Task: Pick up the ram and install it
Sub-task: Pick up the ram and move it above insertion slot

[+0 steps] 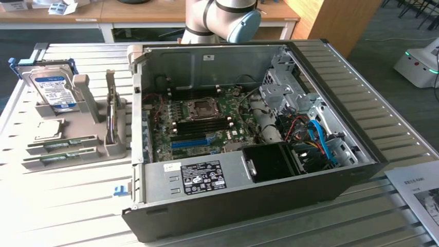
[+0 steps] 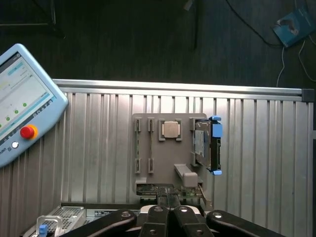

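The ram (image 1: 60, 144) lies in a slot of the grey holder (image 1: 115, 148) beside a second stick (image 1: 55, 158), well apart from my claw (image 2: 168, 200), which is closed together on nothing, so I judge a descent like this would jab the board or nudge its neighbour instead of gripping.

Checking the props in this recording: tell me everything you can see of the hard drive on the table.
The hard drive is a silver metal box with a blue-and-white label on its face. It stands upright on edge in a grey holder at the exterior view's left, to the left of the open PC case. A bracket with blue ends clasps it. Only the holder and bracket touch it; the claw is apart from it.
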Motion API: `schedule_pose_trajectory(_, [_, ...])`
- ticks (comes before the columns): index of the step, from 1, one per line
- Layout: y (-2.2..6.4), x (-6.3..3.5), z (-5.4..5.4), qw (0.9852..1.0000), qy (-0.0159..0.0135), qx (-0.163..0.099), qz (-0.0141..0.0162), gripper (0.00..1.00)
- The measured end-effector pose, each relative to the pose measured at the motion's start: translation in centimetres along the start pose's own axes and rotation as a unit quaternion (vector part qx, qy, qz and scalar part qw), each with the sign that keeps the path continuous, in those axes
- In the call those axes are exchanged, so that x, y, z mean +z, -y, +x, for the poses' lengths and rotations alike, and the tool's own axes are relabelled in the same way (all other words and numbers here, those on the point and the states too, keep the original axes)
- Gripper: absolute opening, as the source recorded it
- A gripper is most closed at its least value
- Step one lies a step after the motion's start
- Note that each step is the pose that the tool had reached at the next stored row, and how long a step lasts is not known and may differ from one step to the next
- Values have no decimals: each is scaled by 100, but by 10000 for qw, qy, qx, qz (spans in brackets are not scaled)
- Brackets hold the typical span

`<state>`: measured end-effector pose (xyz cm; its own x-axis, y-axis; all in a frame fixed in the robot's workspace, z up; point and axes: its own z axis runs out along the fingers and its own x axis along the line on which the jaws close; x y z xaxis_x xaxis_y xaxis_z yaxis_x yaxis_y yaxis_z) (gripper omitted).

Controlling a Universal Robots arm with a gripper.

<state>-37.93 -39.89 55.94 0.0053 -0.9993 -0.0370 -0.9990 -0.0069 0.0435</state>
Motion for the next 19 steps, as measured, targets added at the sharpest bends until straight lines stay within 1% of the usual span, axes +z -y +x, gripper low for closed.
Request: schedule_pose_trajectory(19, [5, 345, 13, 10000, 0, 0, 0, 13])
